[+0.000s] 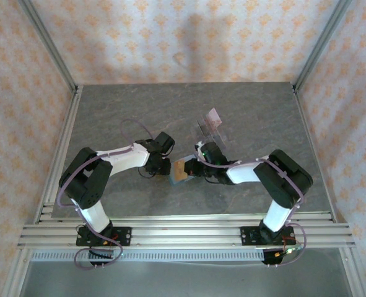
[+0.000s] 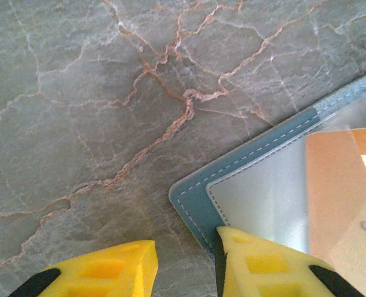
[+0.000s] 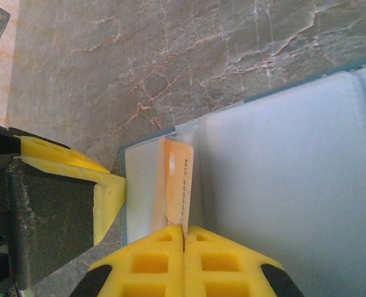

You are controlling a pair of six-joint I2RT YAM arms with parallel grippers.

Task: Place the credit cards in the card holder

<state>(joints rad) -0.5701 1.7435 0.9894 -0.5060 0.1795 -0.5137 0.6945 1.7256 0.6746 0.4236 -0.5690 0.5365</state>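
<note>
The card holder [image 1: 174, 177] lies opened flat on the table between the two arms, teal outside with pale inner pockets [image 3: 282, 185]. My right gripper [image 3: 184, 232] is shut on an orange-red credit card [image 3: 179, 179], held on edge with its far end at the pocket by the holder's left side. The same card [image 2: 337, 192] lies over the holder [image 2: 244, 167] in the left wrist view. My left gripper [image 2: 186, 253] has its jaws apart: one finger rests on the holder's corner, the other on bare table. A pale pink credit card [image 1: 215, 116] stands in a clear rack.
The clear plastic rack [image 1: 209, 128] stands just behind the right gripper [image 1: 193, 168]. The left gripper [image 1: 164, 166] and its yellow finger [image 3: 108, 195] sit close against the holder's left edge. Aluminium rails frame the grey marble table [image 1: 127, 111].
</note>
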